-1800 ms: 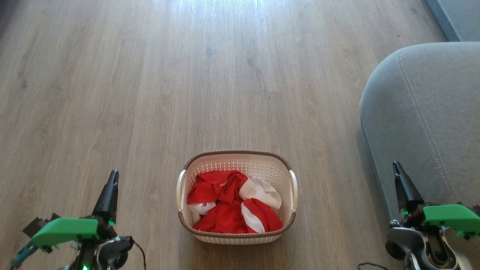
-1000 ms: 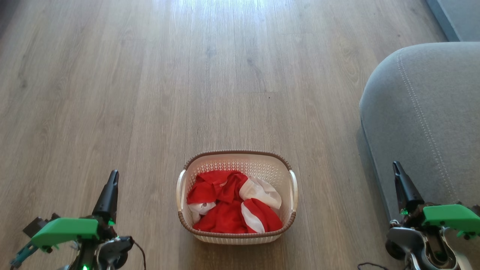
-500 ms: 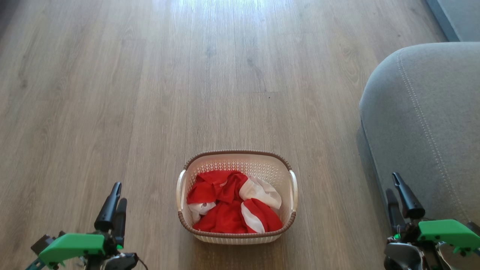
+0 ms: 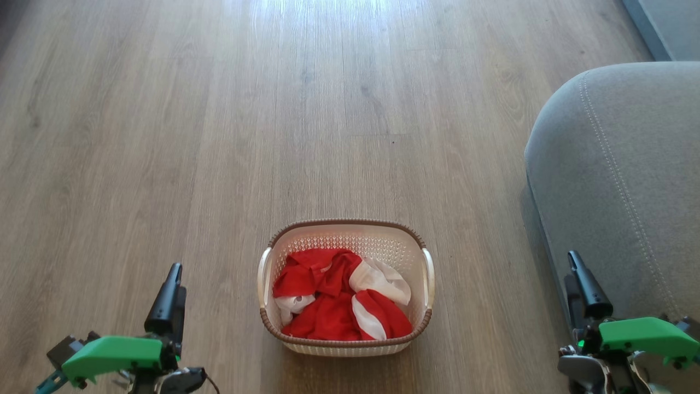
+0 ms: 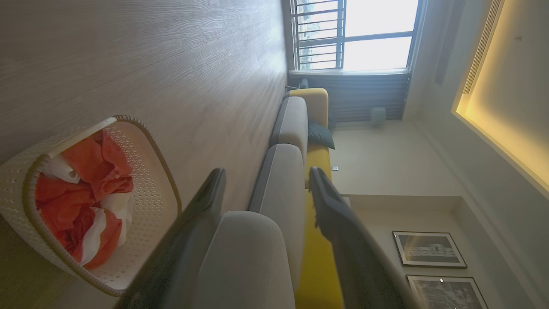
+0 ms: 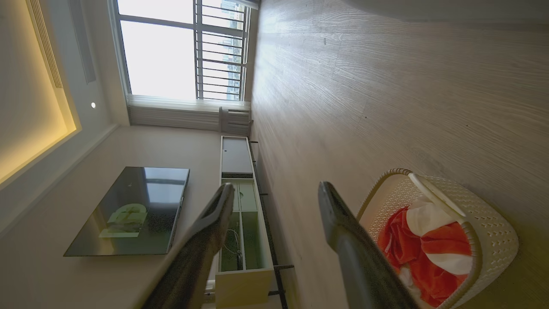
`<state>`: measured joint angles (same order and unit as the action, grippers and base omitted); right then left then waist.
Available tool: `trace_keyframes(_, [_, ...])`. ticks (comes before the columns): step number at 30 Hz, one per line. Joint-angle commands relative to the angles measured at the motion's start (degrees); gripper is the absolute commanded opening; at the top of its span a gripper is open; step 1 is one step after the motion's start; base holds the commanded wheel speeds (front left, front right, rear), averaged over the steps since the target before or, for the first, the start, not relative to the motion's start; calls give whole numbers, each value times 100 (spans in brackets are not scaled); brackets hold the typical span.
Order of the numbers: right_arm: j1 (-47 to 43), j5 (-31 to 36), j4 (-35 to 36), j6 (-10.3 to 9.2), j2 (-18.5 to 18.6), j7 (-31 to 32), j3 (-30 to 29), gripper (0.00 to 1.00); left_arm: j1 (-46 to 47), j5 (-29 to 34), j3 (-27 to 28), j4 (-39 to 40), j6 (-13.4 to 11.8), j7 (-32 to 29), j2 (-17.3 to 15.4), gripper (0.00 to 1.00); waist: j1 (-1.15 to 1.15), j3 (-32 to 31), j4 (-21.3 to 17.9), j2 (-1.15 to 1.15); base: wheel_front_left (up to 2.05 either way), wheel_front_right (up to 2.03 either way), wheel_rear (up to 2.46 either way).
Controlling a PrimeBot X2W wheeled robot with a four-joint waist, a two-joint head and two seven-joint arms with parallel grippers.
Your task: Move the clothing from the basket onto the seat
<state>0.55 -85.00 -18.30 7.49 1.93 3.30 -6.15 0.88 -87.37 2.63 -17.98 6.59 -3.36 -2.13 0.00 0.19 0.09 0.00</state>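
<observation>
The cream basket (image 4: 344,236) with a brown rim stands on the wood floor at lower centre, and the red and white clothing (image 4: 339,301) lies crumpled inside it. The grey seat (image 4: 618,164) with pale stitching fills the right side. My left gripper (image 4: 174,279) hovers low at the left of the basket, apart from it, jaws open and empty. My right gripper (image 4: 573,268) stands between basket and seat, also open and empty. In the left wrist view the basket (image 5: 150,201) and clothing (image 5: 81,197) lie left of the open fingers (image 5: 206,201). The right wrist view has the clothing (image 6: 429,253) right of the fingers (image 6: 334,214).
Bare wood floor (image 4: 273,109) stretches ahead of the basket. A row of grey and yellow sofa cushions (image 5: 291,124) runs toward a window. A low TV cabinet (image 6: 240,206) and a dark screen (image 6: 128,210) line the far wall.
Both grippers went from shut to open. Each arm has dropped a little lower in the head view. Basket and clothing have not moved.
</observation>
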Motion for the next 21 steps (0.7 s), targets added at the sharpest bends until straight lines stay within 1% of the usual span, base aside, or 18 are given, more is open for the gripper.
trace_keyframes(1, [210, 204, 207, 1, 56, -61, -1, 100, 233, 161, 7, 224, -17, 80, -33, 100, 0, 2, 0, 0, 0, 0, 0])
trace_keyframes(12, [190, 1550, 437, 1, 33, -246, 39, 100, 232, 1238, -69, 377, -160, 264, -38, 100, 0, 11, -2, 0, 0, 0, 0])
trace_keyframes(21, [188, 2593, 573, 1, 38, -398, 160, 100, 242, 2253, -216, 441, -346, 415, -42, 100, 0, 18, 7, 0, 0, 0, 0])
